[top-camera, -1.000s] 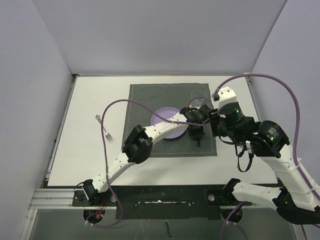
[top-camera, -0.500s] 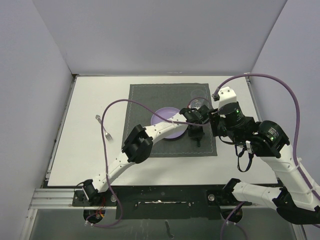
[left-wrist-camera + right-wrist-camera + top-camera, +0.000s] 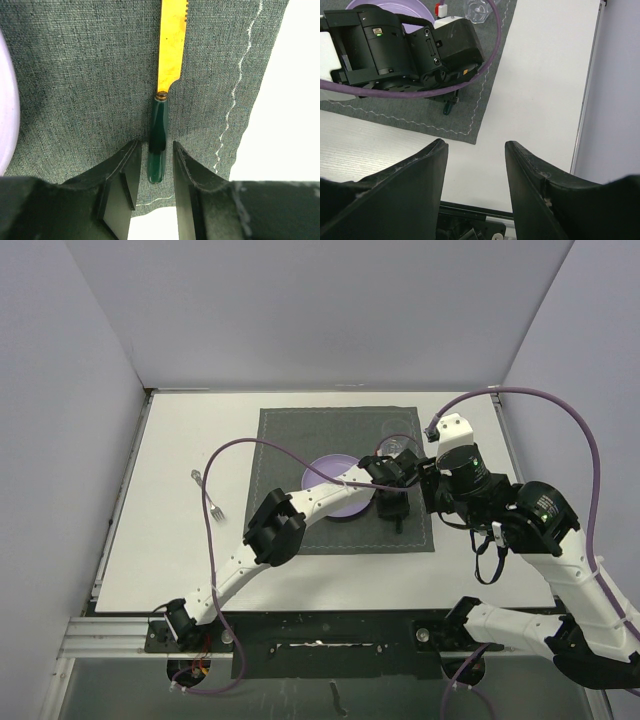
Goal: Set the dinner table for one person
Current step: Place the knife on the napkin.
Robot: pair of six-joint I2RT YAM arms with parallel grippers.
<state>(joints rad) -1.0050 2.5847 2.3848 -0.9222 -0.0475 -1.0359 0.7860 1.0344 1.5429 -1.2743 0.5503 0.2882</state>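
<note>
Now my left gripper [image 3: 155, 146] has just eased open off the knife [image 3: 161, 125] handle, leaving the knife on the placemat [image 3: 75, 75] right of the purple plate [image 3: 328, 468]. My right gripper [image 3: 476, 147] hangs half-open and empty. The fork [image 3: 207, 494], out on the bare tabletop [image 3: 170, 540], looks next.

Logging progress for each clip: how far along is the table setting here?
Done: placemat, purple plate and glass are laid on the dinner table. In hand: the knife lies flat on the placemat right of the plate, left pincer open astride its handle. Remaining: the fork sits off the placemat on bare table; right pincer is open and empty.
</note>
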